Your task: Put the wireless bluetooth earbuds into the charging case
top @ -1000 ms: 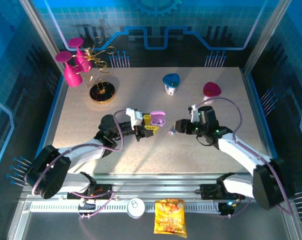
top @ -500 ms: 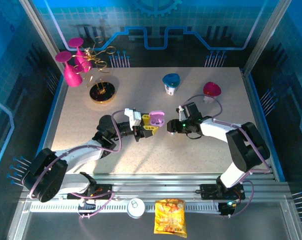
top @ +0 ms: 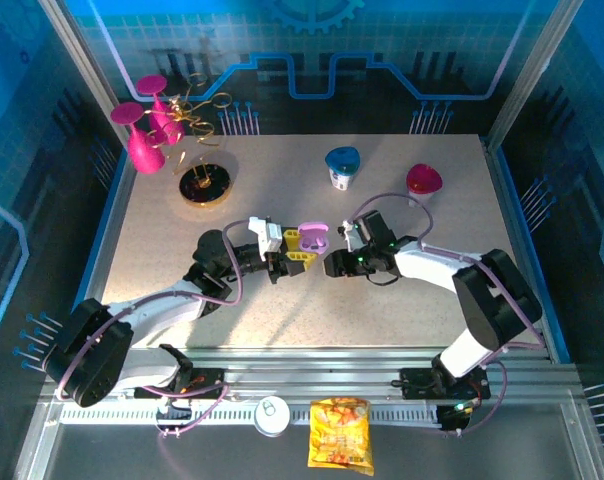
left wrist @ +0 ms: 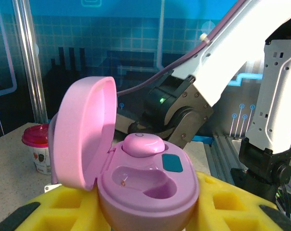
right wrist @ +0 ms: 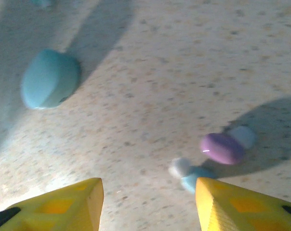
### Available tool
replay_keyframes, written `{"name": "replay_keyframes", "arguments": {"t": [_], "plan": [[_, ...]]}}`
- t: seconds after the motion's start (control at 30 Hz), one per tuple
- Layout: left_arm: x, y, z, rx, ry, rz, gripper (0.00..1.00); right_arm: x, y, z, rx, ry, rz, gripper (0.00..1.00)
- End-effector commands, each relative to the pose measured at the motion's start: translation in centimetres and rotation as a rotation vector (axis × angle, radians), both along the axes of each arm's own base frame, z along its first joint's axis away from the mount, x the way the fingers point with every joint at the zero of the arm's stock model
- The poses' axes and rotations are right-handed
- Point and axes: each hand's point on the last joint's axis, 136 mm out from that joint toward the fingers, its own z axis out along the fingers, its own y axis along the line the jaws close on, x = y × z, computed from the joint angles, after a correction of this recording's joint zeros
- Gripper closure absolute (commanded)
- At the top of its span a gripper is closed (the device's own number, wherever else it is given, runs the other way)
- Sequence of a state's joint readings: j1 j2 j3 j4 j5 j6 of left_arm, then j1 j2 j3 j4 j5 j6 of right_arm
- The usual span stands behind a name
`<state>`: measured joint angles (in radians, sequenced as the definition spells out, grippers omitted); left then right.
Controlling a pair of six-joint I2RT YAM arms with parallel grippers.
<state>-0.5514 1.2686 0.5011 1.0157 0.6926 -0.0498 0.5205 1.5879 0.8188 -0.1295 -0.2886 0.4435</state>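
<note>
Speckled beige table (top: 182, 250) inside a metal-framed cell with blue walls, described from near to far. On the rail before the table's near edge lie a drinks can (top: 273, 415) and a yellow snack bag (top: 340, 435). Toward the middle of the table, the left gripper (top: 300, 250) is clamped on the lilac case (left wrist: 150, 187), presenting it with its opening upward and its lid (left wrist: 83, 134) swung back. The near socket of the case is empty. The far socket carries a lilac dome (left wrist: 141, 143), which may be a seated bud or part of the moulding; the pictures do not settle which. Just beside the case, the right gripper (right wrist: 146, 187) hangs low over the table with its fingers apart and nothing between them. Below it the lilac earbud (right wrist: 221, 148) and the pale blue earbud (right wrist: 197, 179) lie loose on the table, close together and nearer one yellow finger than the other. A larger teal rounded piece (right wrist: 50, 78), probably the blue case, rests well apart from them. Judged progress: the case is open and offered, but both loose buds are ungripped, so each has yet to be picked up, carried across and seated. Near the far edge stand a blue-lidded cup (top: 342, 165) and a pink-lidded cup (top: 423, 180). At the far left corner are a black-and-gold round stand (top: 204, 185), two magenta glasses (top: 142, 140) and a gold wire ornament (top: 197, 110). Behind the far edge rises a blue back wall (top: 312, 50) printed with a circuit pattern.
</note>
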Motion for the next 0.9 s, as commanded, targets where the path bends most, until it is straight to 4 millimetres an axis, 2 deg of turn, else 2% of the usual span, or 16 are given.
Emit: {"name": "replay_keyframes", "arguments": {"t": [0.0, 0.1, 0.23, 0.47, 0.67, 0.87], "plan": [[0.0, 0.2, 0.3, -0.012, -0.026, 0.004, 0.81, -1.9, 0.9, 1.8, 0.060, -0.005, 0.090, 0.47], [0.0, 0.2, 0.4, -0.020, -0.025, 0.001, 0.81, -0.8, -0.1, 2.9, 0.021, -0.092, 0.063, 0.47], [0.0, 0.1, 0.4, -0.023, -0.021, -0.007, 0.81, 1.3, -1.6, 2.1, -0.121, -0.144, 0.058, 0.48], [-0.3, 0.4, 0.5, -0.015, -0.027, 0.001, 0.81, 4.0, 0.0, -0.4, -0.158, -0.089, 0.096, 0.47], [-0.7, 0.9, 0.3, 0.008, -0.032, 0.025, 0.81, 4.0, 0.4, -2.2, -0.175, -0.038, 0.118, 0.46], [-0.6, 0.9, 0.1, 0.011, -0.032, 0.028, 0.81, 2.6, -0.4, -3.0, -0.185, -0.011, 0.116, 0.44]]}}
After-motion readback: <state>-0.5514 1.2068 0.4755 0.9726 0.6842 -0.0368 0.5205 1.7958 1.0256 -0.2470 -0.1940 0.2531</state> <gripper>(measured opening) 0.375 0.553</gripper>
